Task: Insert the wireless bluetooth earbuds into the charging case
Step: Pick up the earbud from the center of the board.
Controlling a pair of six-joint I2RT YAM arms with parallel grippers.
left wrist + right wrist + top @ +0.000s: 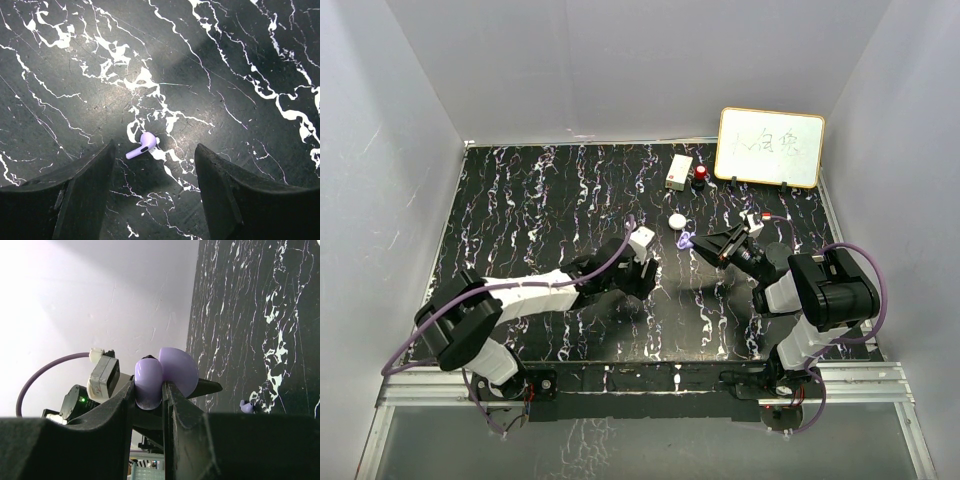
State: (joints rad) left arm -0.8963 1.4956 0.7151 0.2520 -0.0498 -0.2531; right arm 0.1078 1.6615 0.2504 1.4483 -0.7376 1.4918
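Left hand [155,150] hangs low over the black, white-veined counter [240,75] with its two dark fingers [85,195] spread wide. The small lilac plastic earbud with a short stem [143,145] lies on its side between them, touching neither.

Right hand [149,390] is clamped on the glossy lilac rounded plastic charging case [176,369] and holds it off the counter, just to the right of the left hand in the top view. The case shows two rounded lobes, probably body and open lid, but its wells are hidden. A tiny lilac speck [246,406] also sits on the counter in the right wrist view. I cannot tell whether it is the other earbud or the same one.

The earbud looks nearly weightless, rigid and smooth, so it is likely to slip. A pinch that lands off centre could flick it away or roll it. The best hold is probably across the bulbous head, leaving the stem free to go into the case first. The fingers should sit low to the counter, centred on the piece, and close slowly with light force.

The case is just as slick and is gripped on curved faces. It may twist in the right hand if the earbud is pushed in hard, so the seating push should be gentle and straight.
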